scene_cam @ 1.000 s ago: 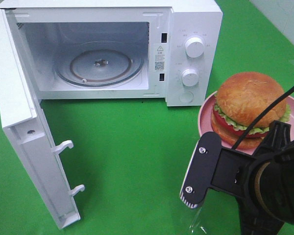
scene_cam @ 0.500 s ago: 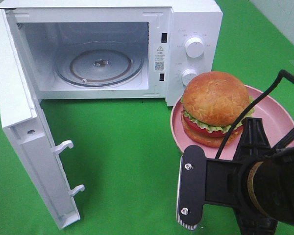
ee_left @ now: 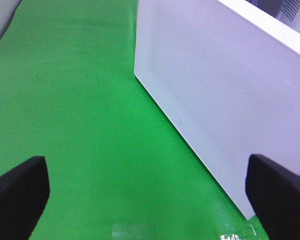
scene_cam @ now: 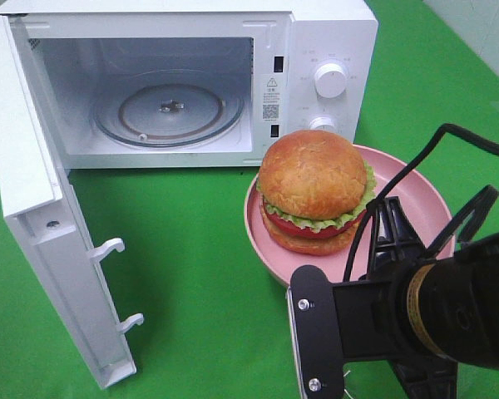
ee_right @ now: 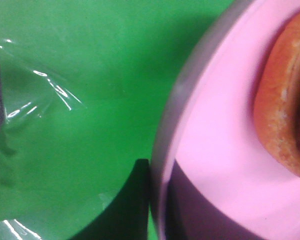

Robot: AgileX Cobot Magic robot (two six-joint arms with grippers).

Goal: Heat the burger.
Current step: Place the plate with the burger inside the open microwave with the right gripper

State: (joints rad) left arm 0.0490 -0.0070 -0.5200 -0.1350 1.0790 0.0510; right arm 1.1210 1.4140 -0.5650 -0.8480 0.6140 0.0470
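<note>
1. The right gripper (ee_right: pixel 156 200) is clamped tight on the rim of the pink plate (scene_cam: pixel 420 199).
2. The burger (scene_cam: pixel 312 189) sits on that plate, just beyond the fingertips.
3. The left gripper (ee_left: pixel 149 197) gapes wide, holding nothing.

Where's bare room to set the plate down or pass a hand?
The green mat between the open door and the pink plate is bare; so is the glass turntable inside the microwave. Crowded: front right, with plate, burger and right arm.

Left claw (ee_left: pixel 150 200) gapes wide; right claw (ee_right: pixel 157 205) pinches the plate (ee_right: pixel 215 150) rim.
</note>
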